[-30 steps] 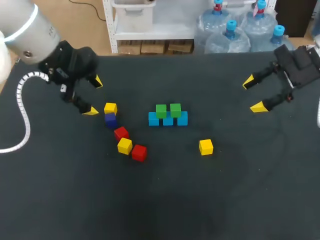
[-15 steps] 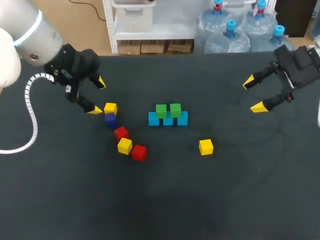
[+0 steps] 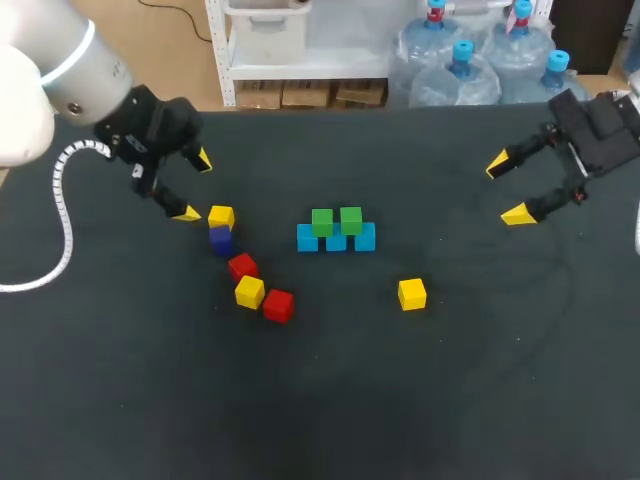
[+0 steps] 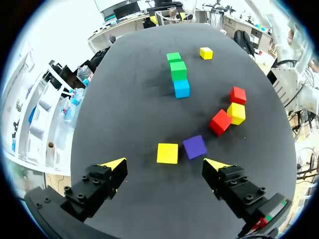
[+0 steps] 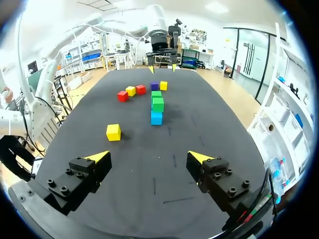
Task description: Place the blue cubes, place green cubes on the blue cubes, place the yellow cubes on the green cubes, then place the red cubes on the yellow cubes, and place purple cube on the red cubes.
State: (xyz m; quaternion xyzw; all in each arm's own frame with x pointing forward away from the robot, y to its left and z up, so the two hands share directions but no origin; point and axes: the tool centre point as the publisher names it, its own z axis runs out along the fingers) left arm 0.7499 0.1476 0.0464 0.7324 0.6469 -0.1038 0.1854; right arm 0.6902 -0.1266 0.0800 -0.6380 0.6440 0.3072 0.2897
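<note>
yellow cube (image 4: pixel 167 153) ahead of left hand (image 4: pixel 165 163) (spread)

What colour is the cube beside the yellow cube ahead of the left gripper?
Purple; the purple cube by the yellow cube shows best in the left wrist view.

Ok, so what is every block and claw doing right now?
Left gripper: open, holding nothing.
Right gripper: open, holding nothing.
Blue cubes: side by side in a row.
Green cubes: stacked on the blue cubes.
Yellow cubes: loose, not stacked.
Red cubes: loose, not stacked.
Purple cube: loose, not stacked.
</note>
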